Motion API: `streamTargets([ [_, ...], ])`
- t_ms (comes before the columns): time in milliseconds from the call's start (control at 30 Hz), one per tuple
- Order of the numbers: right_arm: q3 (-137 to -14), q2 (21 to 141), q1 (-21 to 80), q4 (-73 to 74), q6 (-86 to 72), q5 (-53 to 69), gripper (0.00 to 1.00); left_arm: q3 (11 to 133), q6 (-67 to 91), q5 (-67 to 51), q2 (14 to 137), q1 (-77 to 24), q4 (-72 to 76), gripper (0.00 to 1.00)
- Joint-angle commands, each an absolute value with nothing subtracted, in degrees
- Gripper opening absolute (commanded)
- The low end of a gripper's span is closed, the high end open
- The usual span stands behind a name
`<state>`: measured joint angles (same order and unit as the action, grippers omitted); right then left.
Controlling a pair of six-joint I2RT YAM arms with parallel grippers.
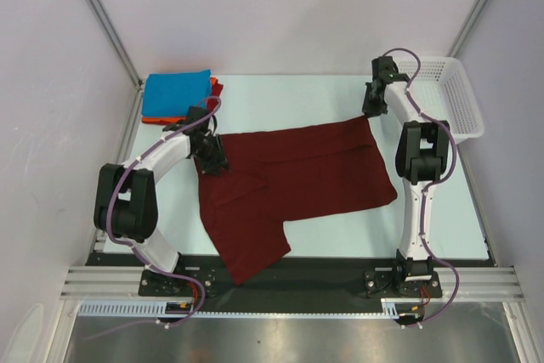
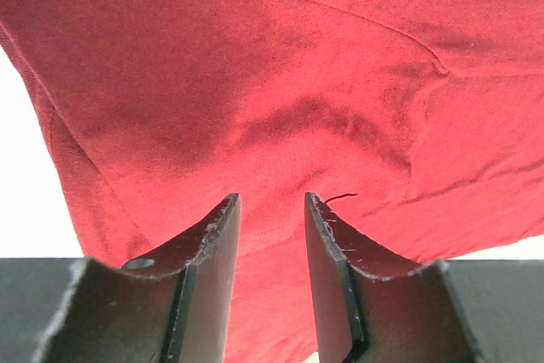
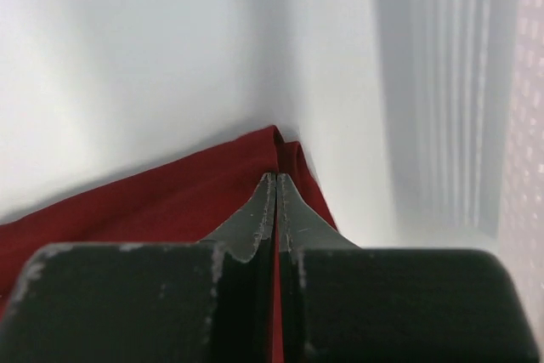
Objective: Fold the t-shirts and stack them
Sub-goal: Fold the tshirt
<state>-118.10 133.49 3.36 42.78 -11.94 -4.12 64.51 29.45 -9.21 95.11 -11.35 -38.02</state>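
Lying spread across the middle of the overhead view, the maroon shirt (image 1: pixel 297 176) was seen flat on the table (image 1: pixel 323 91). Its body was stretched from centre left to centre right, and one flap was trailed down to lower centre, over the dark strip at the near edge.

At the shirt's upper right corner the right gripper (image 1: pixel 371 110) was planted. In the right wrist view its fingers (image 3: pixel 251 235) were pressed tight together, and a thin sliver of maroon cloth was caught between them, with the shirt's corner shown just past the tips. That corner was clamped.

Over at centre left, the left gripper (image 1: pixel 214 161) was set down at the shirt's left edge. In the left wrist view its two fingers (image 2: pixel 212 244) were held apart with a clear gap. Wrinkled maroon cloth was shown filling the frame beyond and between them. Whether the tips were touching the cloth could not be told.

In the upper left of the overhead view the blue shirt (image 1: pixel 177 91) was found folded and stacked on the orange shirt (image 1: pixel 160 119), of which only a rim was shown at the lower and right edges. In the upper right the white mesh basket (image 1: pixel 473 116) was seen, just beside the right arm and apart from the maroon shirt.
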Motion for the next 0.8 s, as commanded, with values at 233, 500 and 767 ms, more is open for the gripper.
streamTargets([
  [233,-118.9,137.0,2.8,44.9,-11.3,-5.4,0.0,64.9,27.9,-9.7,92.3,-9.9,-37.8,0.42],
  [500,-122.0,135.4,2.6,48.9,-12.4,-8.0,0.41,66.8,27.8,-10.0,92.5,-9.8,-38.8,0.42],
  [767,-105.3,122.3,1.9,48.4,-15.6,-3.6,0.5,67.2,29.4,-11.3,93.6,-9.8,-37.7,0.42],
])
